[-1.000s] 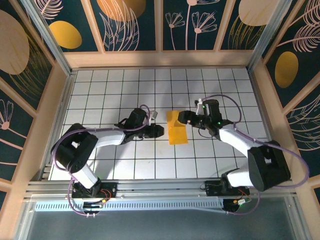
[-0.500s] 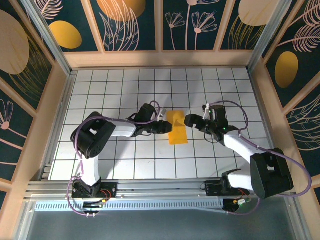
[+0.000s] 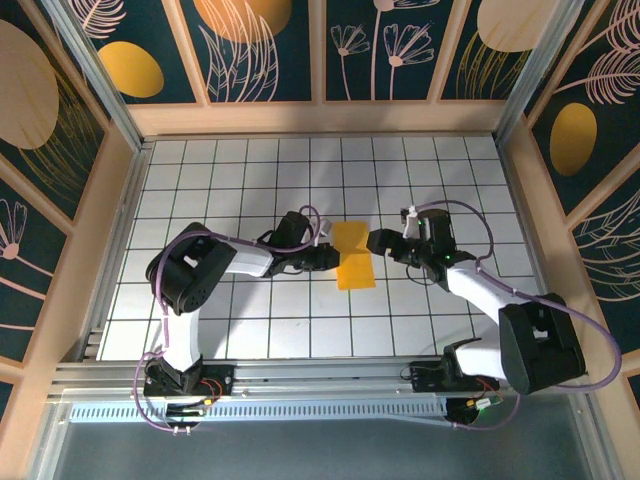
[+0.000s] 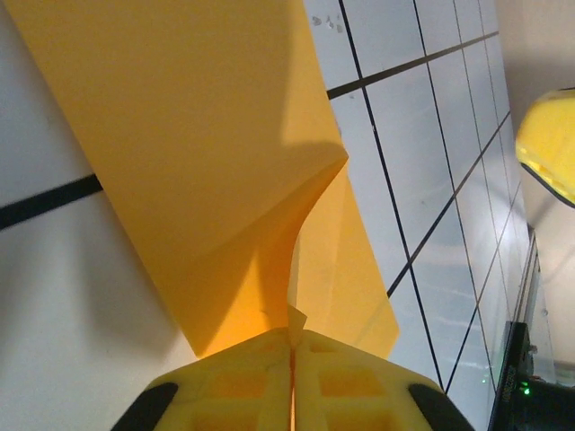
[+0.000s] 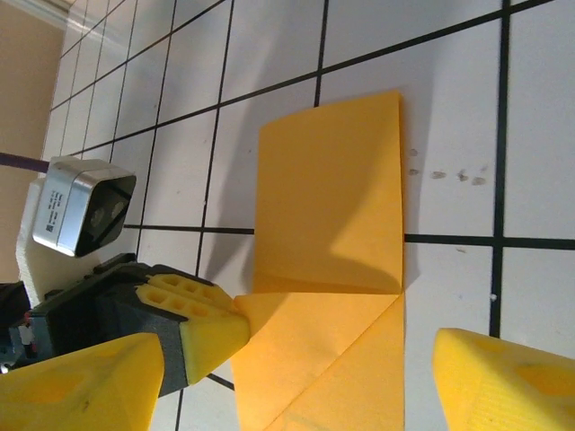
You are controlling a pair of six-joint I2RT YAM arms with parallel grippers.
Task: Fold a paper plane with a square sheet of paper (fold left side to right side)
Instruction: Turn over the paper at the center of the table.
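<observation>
Orange-yellow square sheet of paper (image 3: 352,262) was clamped by the left gripper (image 4: 292,341); right gripper (image 3: 378,241) hung alongside, jaws apart.

Far tiles: table (image 3: 230,170) bare up to back wall (image 3: 320,117); passable
Centre: square sheet of paper (image 3: 353,262) flanked by left gripper (image 3: 333,258), clamped on its edge, and right gripper (image 3: 376,241), spread; obstructed
Near tiles: bare; passable

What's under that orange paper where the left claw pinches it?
Under the raised flap of the square sheet of paper, pinched by the left gripper, lies another layer of it on the white gridded table. Whatever is beneath that flat layer is covered.
</observation>
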